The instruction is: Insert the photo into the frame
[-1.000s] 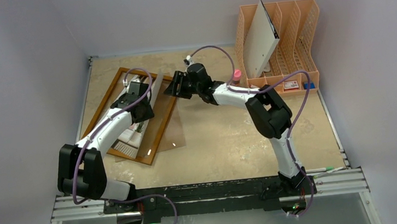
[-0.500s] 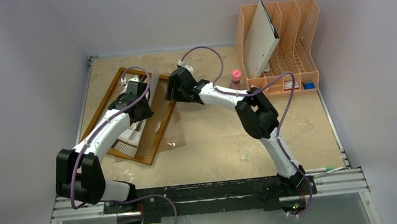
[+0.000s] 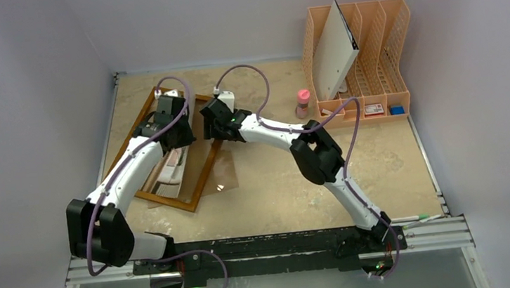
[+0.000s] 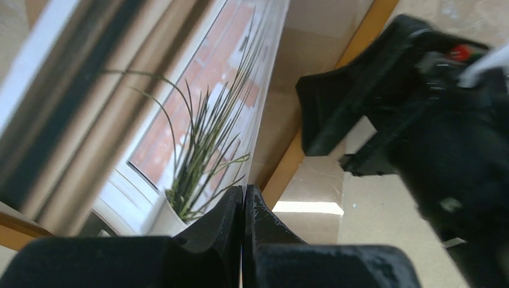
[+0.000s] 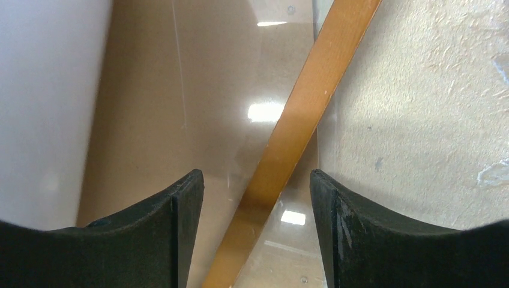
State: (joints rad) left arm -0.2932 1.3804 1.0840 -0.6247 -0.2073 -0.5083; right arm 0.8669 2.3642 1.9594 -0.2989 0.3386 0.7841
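Observation:
The frame [image 3: 167,203] is a light brown wooden rectangle with a clear pane, lying tilted at the left of the table. My left gripper [image 3: 172,134] is over it and is shut on the edge of the photo [image 3: 170,172]. In the left wrist view the fingers [image 4: 243,189] pinch the print, and its spiky green plant [image 4: 204,132] shows beside the frame's rail [image 4: 287,168]. My right gripper [image 3: 209,124] is open over the frame's right rail. In the right wrist view its jaws [image 5: 255,180] straddle that rail [image 5: 294,132] without touching it.
A clear sheet [image 3: 225,173] sticks out from under the frame's right side. An orange file rack [image 3: 370,48] holding a white board [image 3: 334,52] stands at the back right. A pink-capped bottle [image 3: 302,100] stands to the left of it. A pen [image 3: 415,219] lies at the front right.
My right arm has turned and lowered its gripper at the frame's right rail. My left gripper has closed on the photo and risen a little.

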